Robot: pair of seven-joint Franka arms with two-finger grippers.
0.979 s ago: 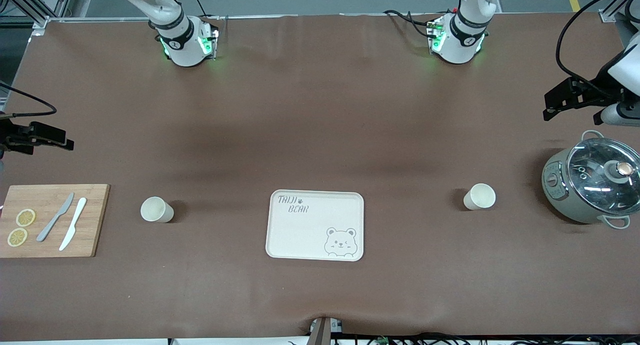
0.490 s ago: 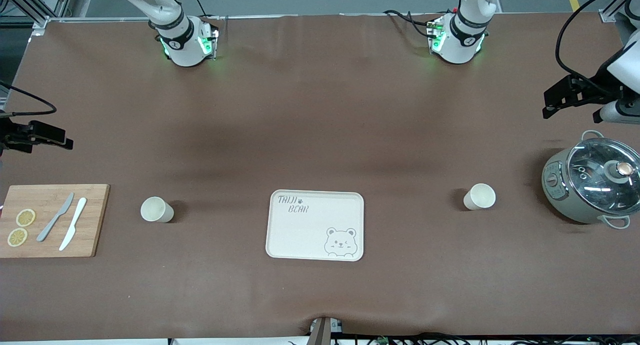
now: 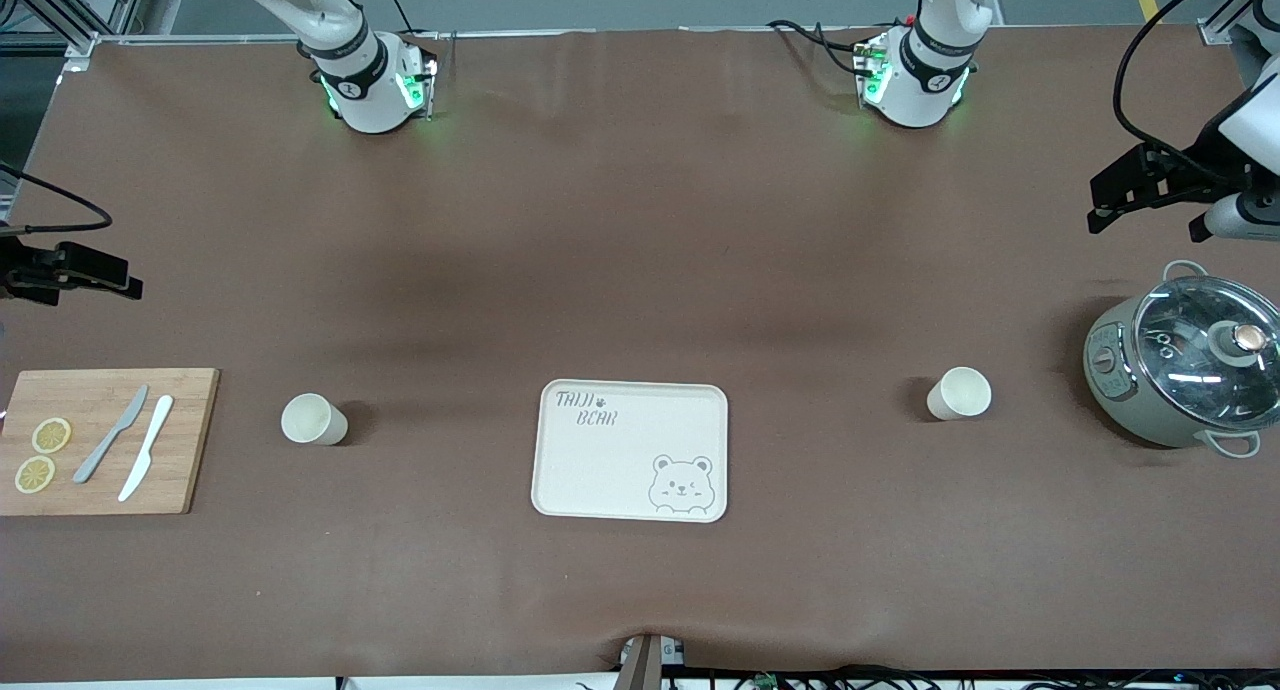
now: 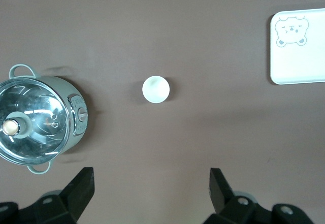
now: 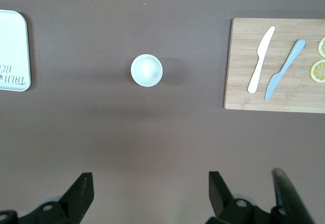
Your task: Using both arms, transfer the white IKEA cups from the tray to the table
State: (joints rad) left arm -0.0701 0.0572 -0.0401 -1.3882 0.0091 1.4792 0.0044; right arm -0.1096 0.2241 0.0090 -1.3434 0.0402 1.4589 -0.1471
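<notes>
Two off-white cups stand upright on the brown table, one on each side of the cream bear tray (image 3: 630,450). One cup (image 3: 314,418) is toward the right arm's end and also shows in the right wrist view (image 5: 147,70). The other cup (image 3: 960,393) is toward the left arm's end and also shows in the left wrist view (image 4: 155,89). My left gripper (image 3: 1140,188) hangs high over the table near the pot, open and empty (image 4: 151,193). My right gripper (image 3: 75,272) hangs high over the table's end near the cutting board, open and empty (image 5: 150,196).
A grey-green pot with a glass lid (image 3: 1185,370) stands at the left arm's end, beside the cup there. A wooden cutting board (image 3: 105,440) with two knives and lemon slices lies at the right arm's end.
My left gripper has drifted a little toward the robots' bases. My right gripper has shifted only slightly. The cups and the tray have not moved.
</notes>
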